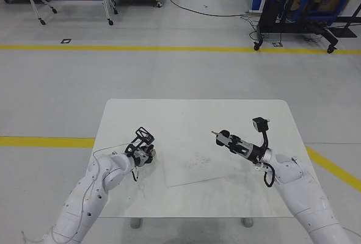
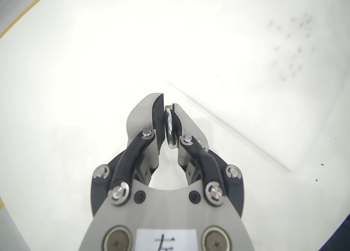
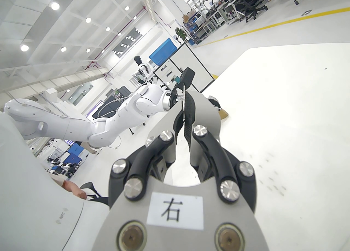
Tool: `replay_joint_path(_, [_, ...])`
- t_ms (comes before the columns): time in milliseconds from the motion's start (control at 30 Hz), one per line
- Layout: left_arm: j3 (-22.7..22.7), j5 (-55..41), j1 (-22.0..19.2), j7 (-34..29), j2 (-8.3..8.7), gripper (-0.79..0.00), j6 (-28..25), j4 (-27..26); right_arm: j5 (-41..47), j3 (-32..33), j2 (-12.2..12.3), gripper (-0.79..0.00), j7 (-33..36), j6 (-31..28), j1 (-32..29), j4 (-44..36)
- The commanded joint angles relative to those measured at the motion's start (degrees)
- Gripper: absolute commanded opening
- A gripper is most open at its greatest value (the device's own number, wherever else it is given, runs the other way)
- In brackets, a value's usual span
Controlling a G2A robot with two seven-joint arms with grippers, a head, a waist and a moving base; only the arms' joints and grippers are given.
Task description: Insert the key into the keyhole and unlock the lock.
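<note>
My left gripper (image 2: pixel 168 108) is shut on the padlock's silver shackle (image 2: pixel 170 130); a sliver of the brass body (image 2: pixel 169 105) peeks out past the fingertips. From above, that gripper (image 1: pixel 145 151) holds the lock (image 1: pixel 151 154) low over the table's left side. My right gripper (image 3: pixel 186 98) is shut on the key, whose thin metal blade (image 3: pixel 184 90) sticks out beyond the pads. In the top view the right gripper (image 1: pixel 222 138) hovers right of centre, and the key tip (image 1: pixel 214 132) points left toward the lock. The brass lock (image 3: pixel 223 112) is held to the left of the key, well apart from it.
The white table (image 1: pixel 192 113) carries a thin white sheet with a raised edge (image 1: pixel 198 181) and some small dark specks (image 1: pixel 200 161). Between the two grippers is open tabletop. Grey floor with yellow lines (image 1: pixel 168 47) surrounds the table; carts stand far behind.
</note>
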Motion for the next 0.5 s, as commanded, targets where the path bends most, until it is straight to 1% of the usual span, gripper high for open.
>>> replay_joint_path(0, [-0.19,0.08,0.17,-0.13,0.09,-0.560,-0.35,-0.27,0.00,0.00,0.00,-0.785,0.00,0.00,0.00,0.00])
replay_joint_path(67, [-0.47,0.10,0.47,-0.19,0.19,-0.483,-0.55,-0.67,0.00,0.00,0.00,-0.785,0.00,0.00,0.00,0.00])
replay_joint_path(167, [-1.12,-0.17,0.97,-0.39,0.39,-0.434,-1.05,-1.12,0.00,0.00,0.00,-0.785,0.00,0.00,0.00,0.00])
replay_joint_path(467, [-3.95,-0.10,3.84,-1.01,1.33,-0.456,-2.74,-3.92,0.00,0.00,0.00,-0.785,0.00,0.00,0.00,0.00])
